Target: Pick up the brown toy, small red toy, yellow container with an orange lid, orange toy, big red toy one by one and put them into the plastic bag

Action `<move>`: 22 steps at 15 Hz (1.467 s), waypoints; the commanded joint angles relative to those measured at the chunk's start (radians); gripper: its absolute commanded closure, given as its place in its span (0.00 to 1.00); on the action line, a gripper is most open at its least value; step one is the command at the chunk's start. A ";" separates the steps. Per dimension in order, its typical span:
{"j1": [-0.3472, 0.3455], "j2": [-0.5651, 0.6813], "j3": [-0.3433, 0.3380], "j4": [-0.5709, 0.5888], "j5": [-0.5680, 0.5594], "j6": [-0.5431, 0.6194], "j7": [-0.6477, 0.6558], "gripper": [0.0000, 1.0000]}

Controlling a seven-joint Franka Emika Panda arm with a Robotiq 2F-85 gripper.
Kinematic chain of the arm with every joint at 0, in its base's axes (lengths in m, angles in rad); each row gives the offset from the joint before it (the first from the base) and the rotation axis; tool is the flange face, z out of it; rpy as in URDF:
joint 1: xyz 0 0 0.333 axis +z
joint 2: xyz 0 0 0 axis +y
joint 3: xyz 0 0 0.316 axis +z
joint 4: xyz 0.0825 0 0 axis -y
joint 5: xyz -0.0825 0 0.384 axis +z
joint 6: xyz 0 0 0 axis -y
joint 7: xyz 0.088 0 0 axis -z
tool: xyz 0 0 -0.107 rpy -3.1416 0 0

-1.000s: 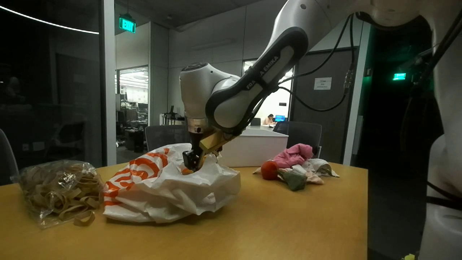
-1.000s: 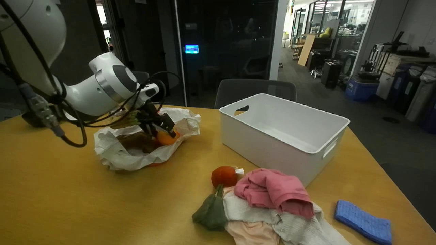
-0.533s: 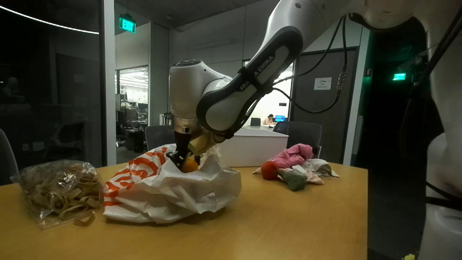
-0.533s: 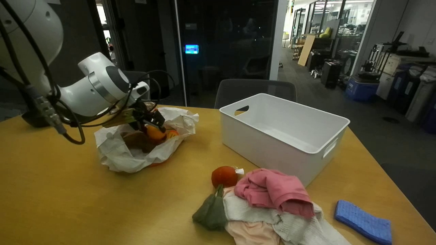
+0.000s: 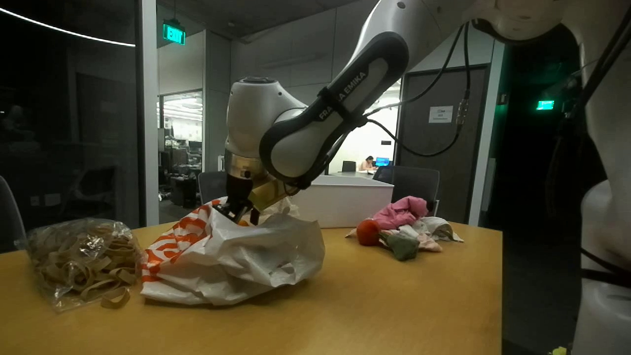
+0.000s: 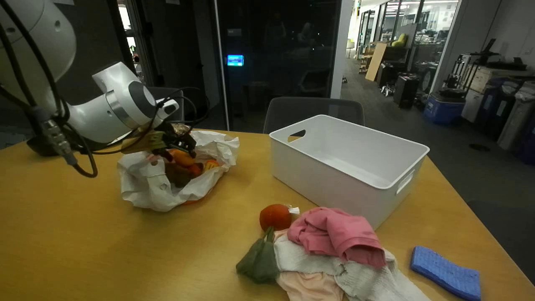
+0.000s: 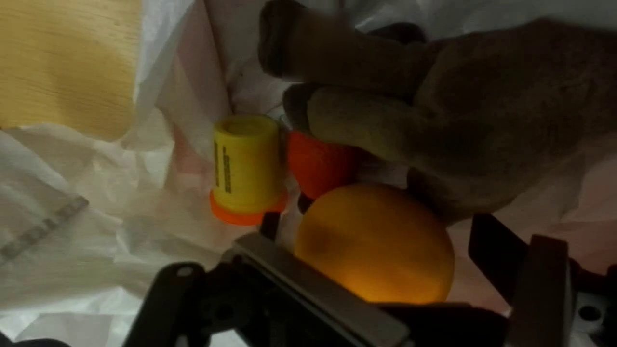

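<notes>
My gripper (image 7: 378,236) is down in the mouth of the plastic bag (image 5: 268,256), a white sack with orange print. In the wrist view its jaws stand apart around the orange toy (image 7: 376,246), with a gap showing at the right finger (image 7: 496,255). Beside that toy in the bag lie the small red toy (image 7: 318,164), the yellow container with an orange lid (image 7: 248,164), lid downward in the wrist view, and the long-limbed brown toy (image 7: 472,106). The round big red toy (image 6: 276,217), with a white tag, sits on the table outside the bag.
A white bin (image 6: 326,184) stands on the table near the bag. Pink cloth (image 6: 334,236), a green item (image 6: 259,261) and pale cloths lie by the big red toy. A clear bag of tan bands (image 5: 84,261) and a blue cloth (image 6: 445,271) are also there.
In both exterior views the gripper has moved left over the bag, and the orange toy has shifted left with it. The jaws have opened wider. The bag's rim has shifted and risen a little.
</notes>
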State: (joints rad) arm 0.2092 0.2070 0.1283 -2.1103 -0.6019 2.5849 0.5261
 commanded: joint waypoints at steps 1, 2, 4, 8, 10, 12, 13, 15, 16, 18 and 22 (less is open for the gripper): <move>0.018 -0.065 -0.019 -0.008 0.045 -0.097 -0.049 0.00; 0.012 -0.085 -0.013 -0.013 0.074 -0.133 -0.063 0.00; -0.007 -0.144 0.006 -0.032 0.197 -0.184 -0.146 0.00; -0.024 -0.261 -0.005 -0.037 0.283 -0.324 -0.152 0.00; -0.050 -0.301 -0.012 -0.040 0.230 -0.426 -0.078 0.00; -0.089 -0.330 -0.022 -0.052 0.237 -0.508 -0.038 0.00; -0.109 -0.340 -0.030 -0.063 0.240 -0.536 -0.018 0.00; -0.150 -0.348 -0.053 -0.090 0.265 -0.570 0.013 0.00; -0.170 -0.343 -0.065 -0.107 0.269 -0.570 0.037 0.00; -0.212 -0.325 -0.092 -0.136 0.262 -0.545 0.098 0.00; -0.276 -0.309 -0.140 -0.193 0.253 -0.525 0.241 0.00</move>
State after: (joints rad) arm -0.0334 -0.1006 0.0093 -2.2695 -0.3446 2.0341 0.6620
